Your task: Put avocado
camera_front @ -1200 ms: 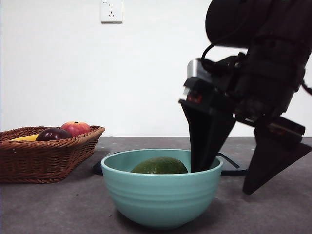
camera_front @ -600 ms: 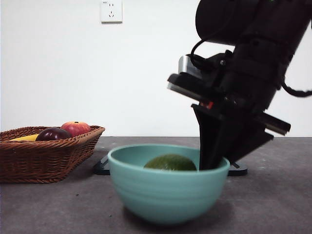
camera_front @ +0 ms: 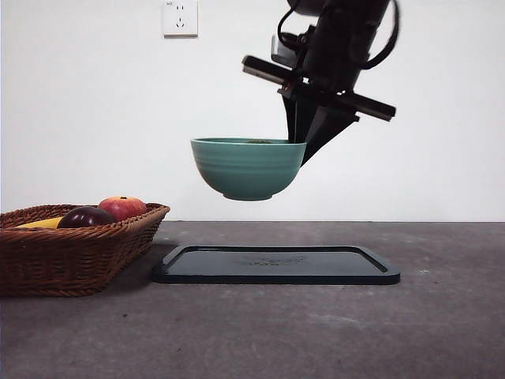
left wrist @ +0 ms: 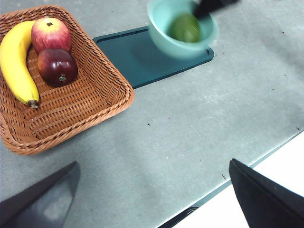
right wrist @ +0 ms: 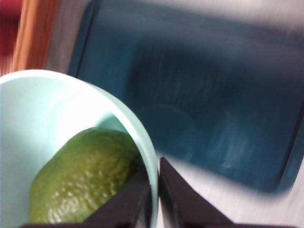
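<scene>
Teal bowl [camera_front: 248, 167] held in the air by the rim, avocado [right wrist: 83, 178] lying inside.

Right gripper [right wrist: 154, 190] clamped on the bowl's wall, one jaw inside, one outside, hanging above the dark tray [camera_front: 276, 264]. At nine o'clock of the tray, a wicker basket [left wrist: 80, 104] with banana [left wrist: 16, 61], red apple [left wrist: 50, 34] and maroon fruit [left wrist: 57, 66]. Left gripper [left wrist: 152, 199] spread wide over bare table [left wrist: 199, 118]. No legible writing; wall socket [camera_front: 180, 17] at eleven o'clock.

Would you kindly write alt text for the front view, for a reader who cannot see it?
The right gripper holds a teal bowl by its rim, in the air above a dark tray on the grey table. At left, a wicker basket holds a red apple and a dark maroon fruit.
</scene>
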